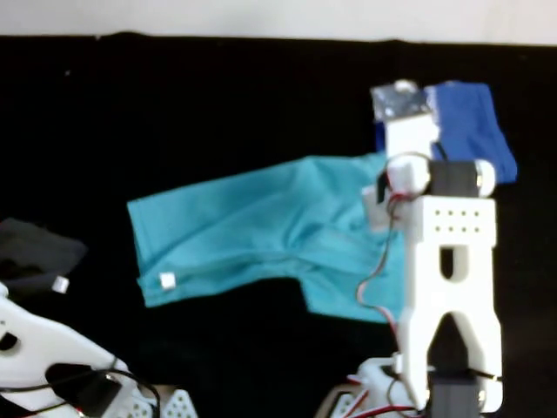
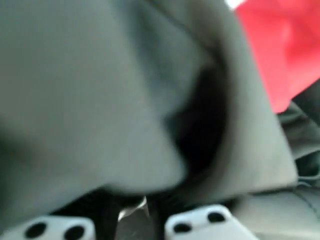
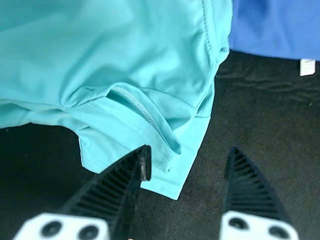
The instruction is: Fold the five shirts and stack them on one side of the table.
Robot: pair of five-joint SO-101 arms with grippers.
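A teal shirt [image 1: 270, 231] lies spread and creased across the middle of the black table [image 1: 218, 96]. A folded blue shirt [image 1: 470, 131] rests at the back right, touching the teal one. My right arm [image 1: 448, 261] stands over the teal shirt's right end. My right gripper [image 3: 189, 162] is open just above a hemmed corner of the teal shirt [image 3: 125, 75], with the blue shirt [image 3: 275, 25] beyond it. My left arm [image 1: 43, 357] is at the front left beside a dark grey shirt [image 1: 35, 252]. Grey fabric [image 2: 100, 90] hangs right over my left gripper, next to a red shirt [image 2: 285, 45].
A small white label [image 1: 167, 279] marks the teal shirt's front left corner, and another label [image 3: 307, 66] sits on the blue shirt's edge. Bare black table stretches along the back left and in front of the teal shirt.
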